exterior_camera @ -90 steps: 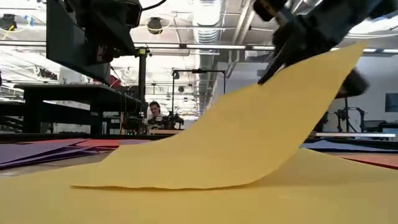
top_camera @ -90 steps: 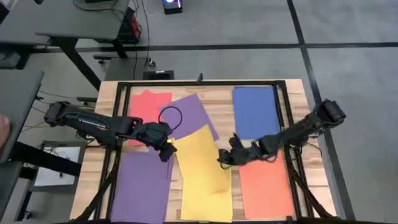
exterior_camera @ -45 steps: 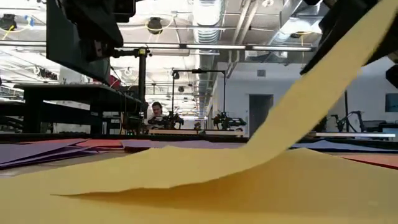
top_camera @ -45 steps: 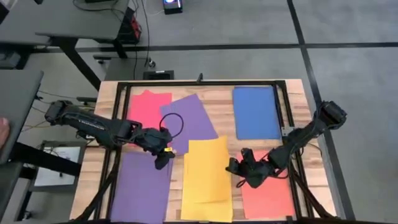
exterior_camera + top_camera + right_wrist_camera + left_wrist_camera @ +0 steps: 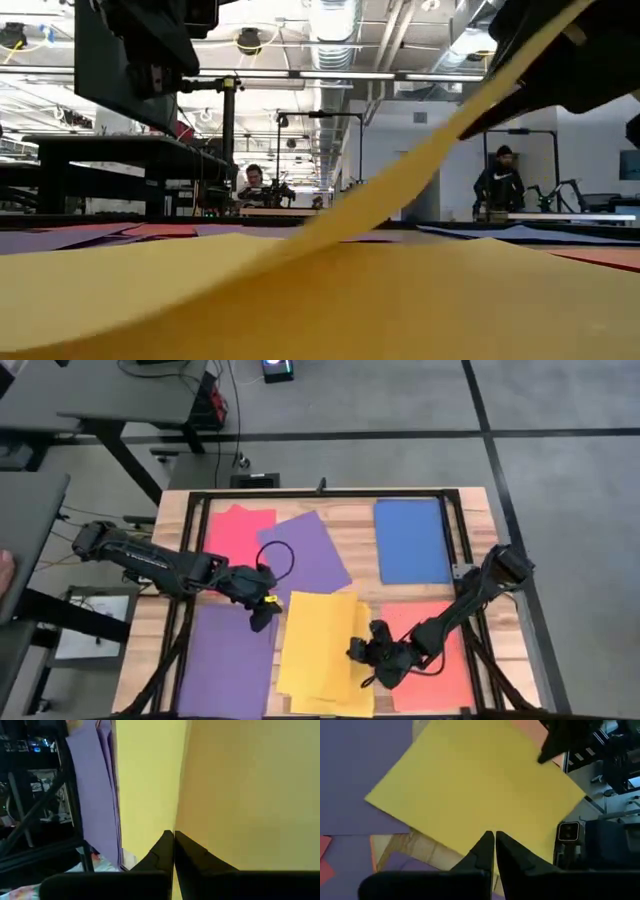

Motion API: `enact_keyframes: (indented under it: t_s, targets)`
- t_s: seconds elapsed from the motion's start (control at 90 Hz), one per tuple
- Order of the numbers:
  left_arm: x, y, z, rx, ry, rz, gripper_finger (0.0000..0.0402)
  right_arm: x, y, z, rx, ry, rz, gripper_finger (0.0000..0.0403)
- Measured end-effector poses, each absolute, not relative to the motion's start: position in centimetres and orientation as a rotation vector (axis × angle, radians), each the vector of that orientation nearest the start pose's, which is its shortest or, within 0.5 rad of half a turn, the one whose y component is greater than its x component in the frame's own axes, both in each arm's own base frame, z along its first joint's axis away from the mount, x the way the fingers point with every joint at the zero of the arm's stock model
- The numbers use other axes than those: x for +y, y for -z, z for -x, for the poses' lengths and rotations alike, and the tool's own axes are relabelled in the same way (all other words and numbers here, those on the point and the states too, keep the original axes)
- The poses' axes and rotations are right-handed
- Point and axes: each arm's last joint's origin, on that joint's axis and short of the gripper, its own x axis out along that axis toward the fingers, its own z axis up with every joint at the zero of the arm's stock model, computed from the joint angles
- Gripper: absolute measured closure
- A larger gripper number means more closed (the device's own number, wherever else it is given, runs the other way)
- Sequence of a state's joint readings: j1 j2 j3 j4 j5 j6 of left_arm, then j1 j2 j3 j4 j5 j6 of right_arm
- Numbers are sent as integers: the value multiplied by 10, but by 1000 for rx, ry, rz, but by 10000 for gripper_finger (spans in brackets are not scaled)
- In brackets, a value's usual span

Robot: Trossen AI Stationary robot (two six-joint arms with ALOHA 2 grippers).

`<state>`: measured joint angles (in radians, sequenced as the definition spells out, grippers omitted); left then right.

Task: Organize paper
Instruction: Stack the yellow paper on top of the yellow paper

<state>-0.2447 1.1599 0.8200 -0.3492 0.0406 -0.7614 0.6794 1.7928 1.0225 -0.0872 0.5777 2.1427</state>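
**Right gripper clamped on a yellow sheet; left gripper closed and empty**

The right gripper [image 5: 368, 656] sits at about 5 o'clock on the table [image 5: 470, 510]. Its fingers [image 5: 167, 851] are pressed together on the edge of a yellow sheet [image 5: 318, 640]. In the low view this sheet [image 5: 400, 180] rises in a curve from the stack toward the gripper, so its gripped edge is lifted off the surface. A second yellow sheet [image 5: 345, 702] lies flat beneath it, showing at the lower edge.

The left gripper [image 5: 262, 616] sits near the table centre, toward 8 o'clock, just beside the yellow sheet's left edge. Its fingers [image 5: 490, 850] are closed together with nothing between them; their tips hang over the yellow sheet's border in the left wrist view.

Paper layout in the high view:
- Purple sheets [image 5: 225, 660] at 7 o'clock, left of the yellow stack.
- A tilted purple sheet [image 5: 308, 552] at about 11 o'clock, overlapping a red sheet [image 5: 235, 530] at 10 o'clock.
- A blue sheet [image 5: 410, 540] at 1 o'clock, apart from the others.
- An orange sheet [image 5: 440, 660] at 4 o'clock, partly under the right arm.

Two people [image 5: 498, 182] show in the room beyond the table.
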Motion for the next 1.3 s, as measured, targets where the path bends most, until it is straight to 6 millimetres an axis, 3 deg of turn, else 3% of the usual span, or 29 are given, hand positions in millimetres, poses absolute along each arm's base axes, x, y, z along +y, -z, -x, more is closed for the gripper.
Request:
enact_keyframes:
  t_s: [0.1, 0.544, 0.7, 0.989, 1.3]
  targets:
    - [-59, -259, -233, 755, 0, 658, 402, 214, -157, -287, 464, 638, -1539, 403]
    - [-60, -259, -233, 755, 8, 641, 402, 236, -161, -269, 581, 603, -1442, 403]
    - [-60, -259, -233, 755, 8, 641, 402, 236, -155, -259, 654, 668, -1371, 403]
    - [-60, -259, -233, 752, 9, 641, 402, 228, -154, -264, 656, 703, -1395, 403]
    - [-60, -259, -233, 752, 9, 642, 402, 235, -157, -258, 707, 701, -1376, 403]
